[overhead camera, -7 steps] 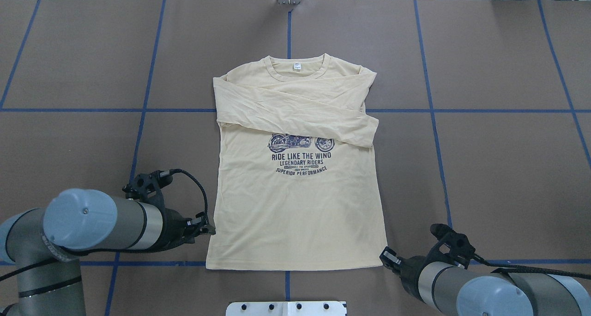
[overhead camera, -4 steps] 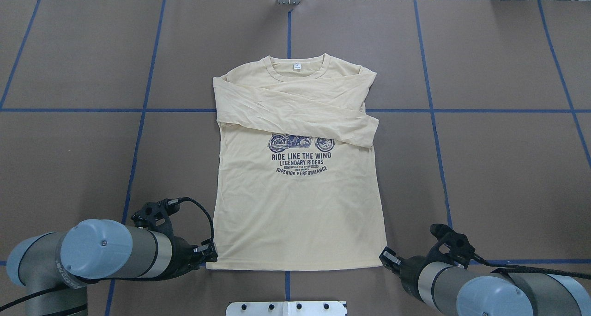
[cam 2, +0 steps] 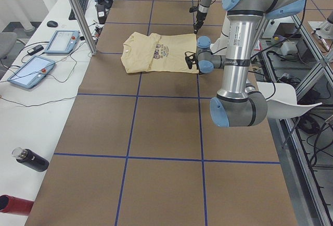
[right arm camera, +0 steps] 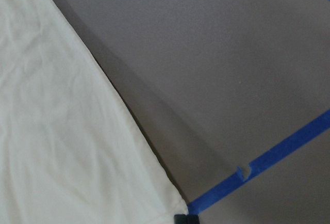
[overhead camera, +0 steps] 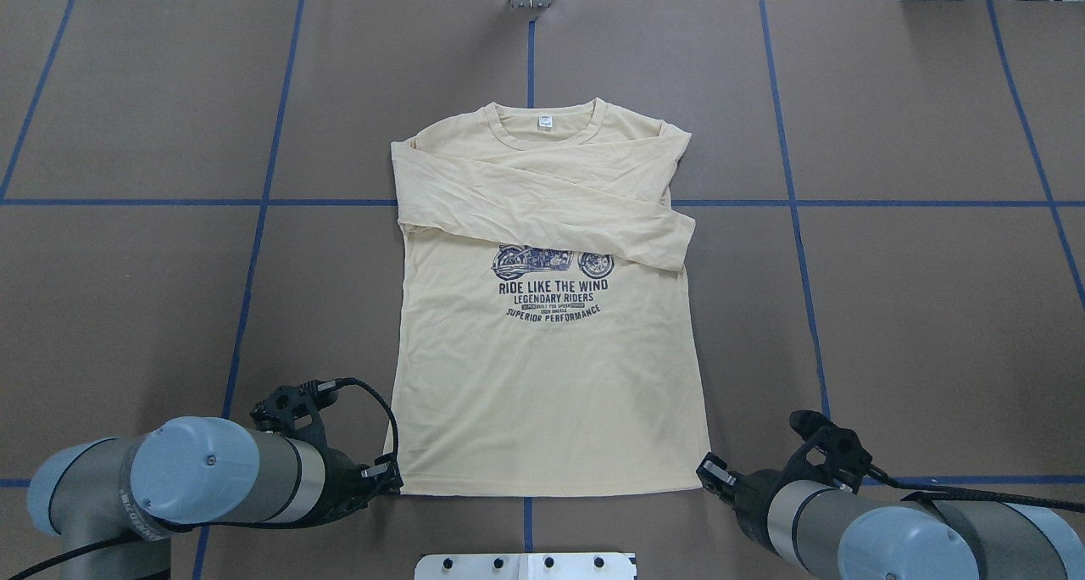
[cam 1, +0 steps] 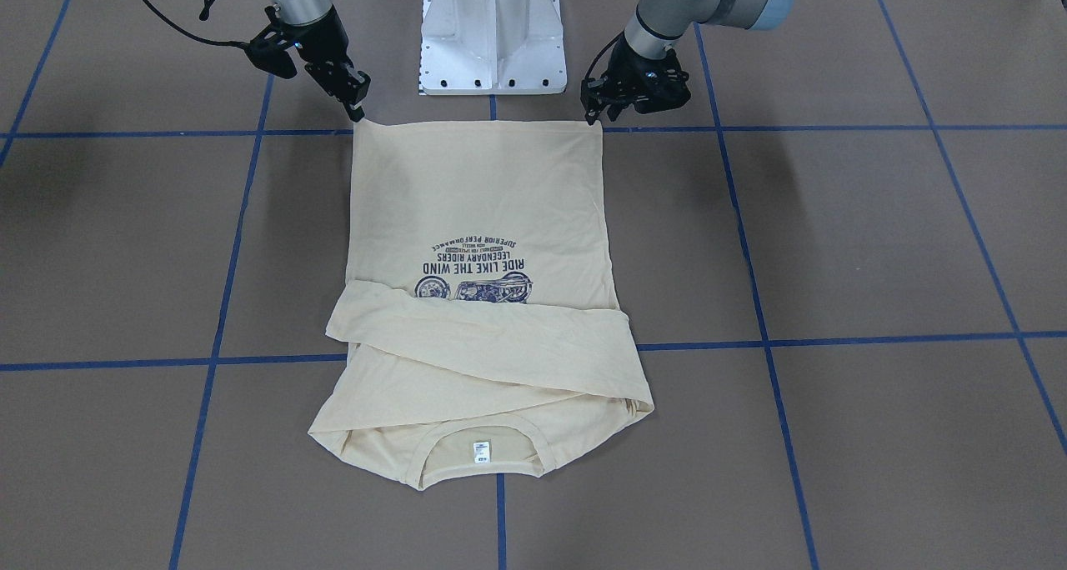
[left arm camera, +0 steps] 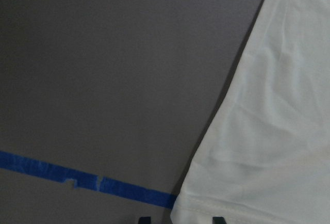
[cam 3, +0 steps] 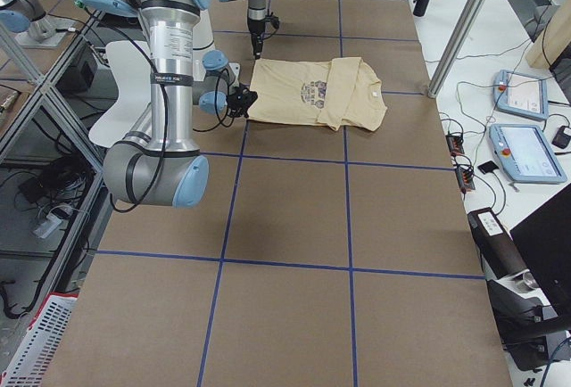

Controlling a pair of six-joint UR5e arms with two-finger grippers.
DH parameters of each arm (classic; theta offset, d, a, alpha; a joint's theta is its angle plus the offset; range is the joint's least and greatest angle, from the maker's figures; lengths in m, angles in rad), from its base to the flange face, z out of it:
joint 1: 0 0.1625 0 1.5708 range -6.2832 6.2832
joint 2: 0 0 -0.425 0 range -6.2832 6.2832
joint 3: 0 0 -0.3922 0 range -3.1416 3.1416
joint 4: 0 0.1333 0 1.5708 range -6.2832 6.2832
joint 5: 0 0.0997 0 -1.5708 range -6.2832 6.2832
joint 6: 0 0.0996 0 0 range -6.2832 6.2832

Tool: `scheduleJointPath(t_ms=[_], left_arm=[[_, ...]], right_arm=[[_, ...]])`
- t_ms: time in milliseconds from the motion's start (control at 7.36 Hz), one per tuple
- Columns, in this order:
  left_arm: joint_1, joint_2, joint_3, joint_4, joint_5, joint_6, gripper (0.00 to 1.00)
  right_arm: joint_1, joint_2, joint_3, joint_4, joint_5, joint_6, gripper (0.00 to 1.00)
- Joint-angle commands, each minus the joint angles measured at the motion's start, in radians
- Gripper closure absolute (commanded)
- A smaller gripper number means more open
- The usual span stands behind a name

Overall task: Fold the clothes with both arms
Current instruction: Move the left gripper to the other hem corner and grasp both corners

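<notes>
Left gripper (overhead camera: 388,478): at the shirt's (overhead camera: 542,376) hem corner on the robot's left. Fingertips (left arm camera: 144,219) are spread, and the corner lies between them.
Right gripper (overhead camera: 710,471): at the shirt's other hem corner. In the wrist view the tips are pressed together on the very point of the corner, pinching it.
Table (overhead camera: 932,309): brown cover under the shirt, reaching well past it on every side.
Arms: left arm (overhead camera: 203,478) and right arm (overhead camera: 890,538) come in from the shirt's hem side, one to each corner.
Shirt: flat at mid-table, print side up, hem toward the robot, collar away from it.
Base (cam 1: 492,37): white, just off the shirt's hem, between the two grippers.
Sleeves (overhead camera: 542,215): folded in across the shirt's chest, one over the other. The lower one covers the top edge of the print.
Tape (overhead camera: 890,203): blue lines on the cover. One passes under the shirt at sleeve height, and another passes under it close to the hem.
Print (overhead camera: 553,287): dark motorcycle over "RIDE LIKE THE WIND", on the shirt's chest just below the sleeves.
Label (overhead camera: 545,122): small, white, inside the shirt's collar.
</notes>
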Motion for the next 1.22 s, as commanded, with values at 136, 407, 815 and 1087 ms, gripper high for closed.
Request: scheduleJointPath(t_ms=[136,407,815,1087], left_arm=[[0.001,-0.001,0.002,0.000,0.000,0.000,0.59],[0.003,-0.002,0.005,0.000,0.000,0.001,0.59],[0.001,-0.002,0.008,0.002,0.000,0.001,0.86],[0.001,-0.002,0.007,0.002,0.000,0.001,1.00]], right_arm=[[0.000,-0.001,0.000,0.000,0.000,0.000,1.00],[0.000,-0.001,0.000,0.000,0.000,0.000,1.00],[0.000,-0.001,0.000,0.000,0.000,0.000,1.00],[0.000,-0.001,0.000,0.000,0.000,0.000,1.00]])
